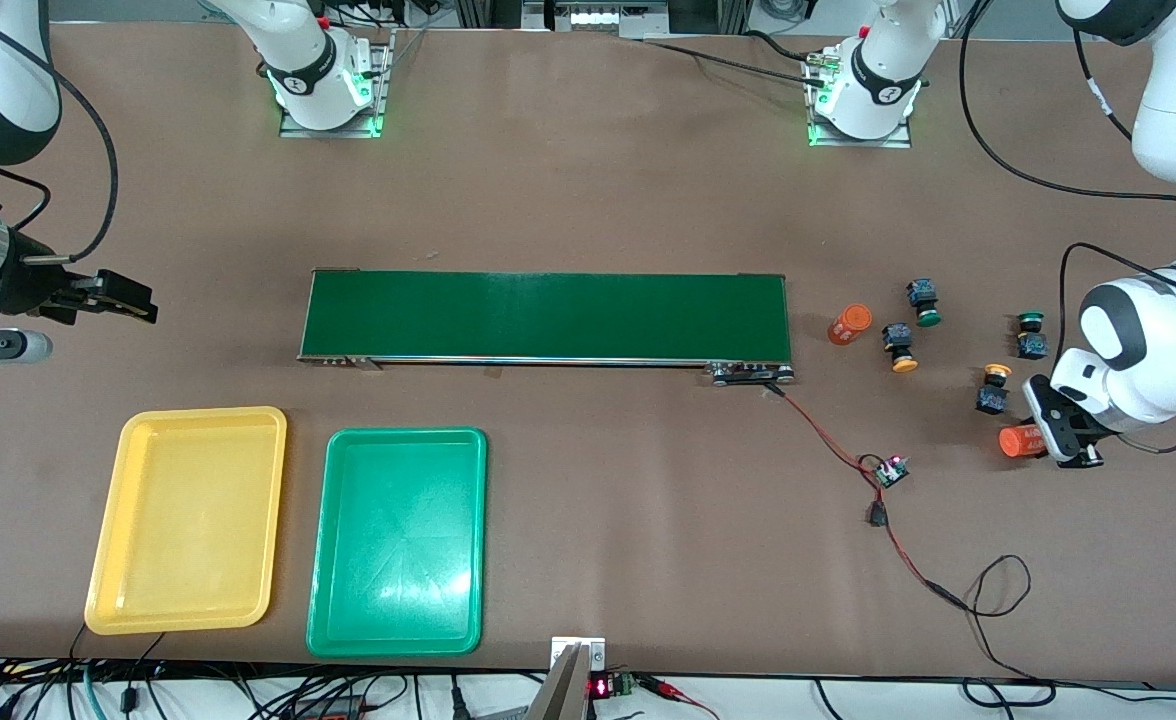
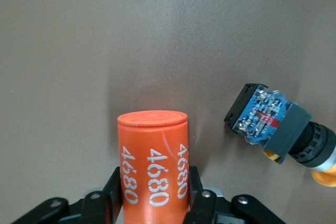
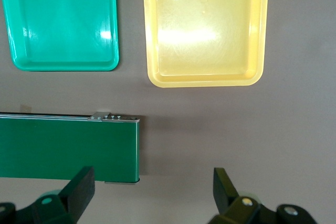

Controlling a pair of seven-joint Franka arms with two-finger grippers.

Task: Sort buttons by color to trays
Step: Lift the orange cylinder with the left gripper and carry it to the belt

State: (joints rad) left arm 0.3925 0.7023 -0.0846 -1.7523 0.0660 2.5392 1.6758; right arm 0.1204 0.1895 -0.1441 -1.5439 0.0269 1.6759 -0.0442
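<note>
Left gripper [image 2: 155, 205] fingers pressed against both sides of an orange cylinder [image 2: 153, 169] marked 4680, lying on the table near the left arm's end. Four buttons [image 1: 897, 345] sit close by on the table. Right gripper [image 3: 152, 195] waits, spread wide, holding nothing, over table near the belt's [image 1: 548, 316] end. Yellow tray [image 1: 191, 518] and green tray [image 1: 398, 541] at the camera-side edge.

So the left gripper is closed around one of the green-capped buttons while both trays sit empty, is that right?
Not quite. The left gripper is closed around an orange cylinder printed 4680, not a green-capped button; the left wrist view shows it. The yellow plastic tray and green plastic tray are indeed empty.
</note>
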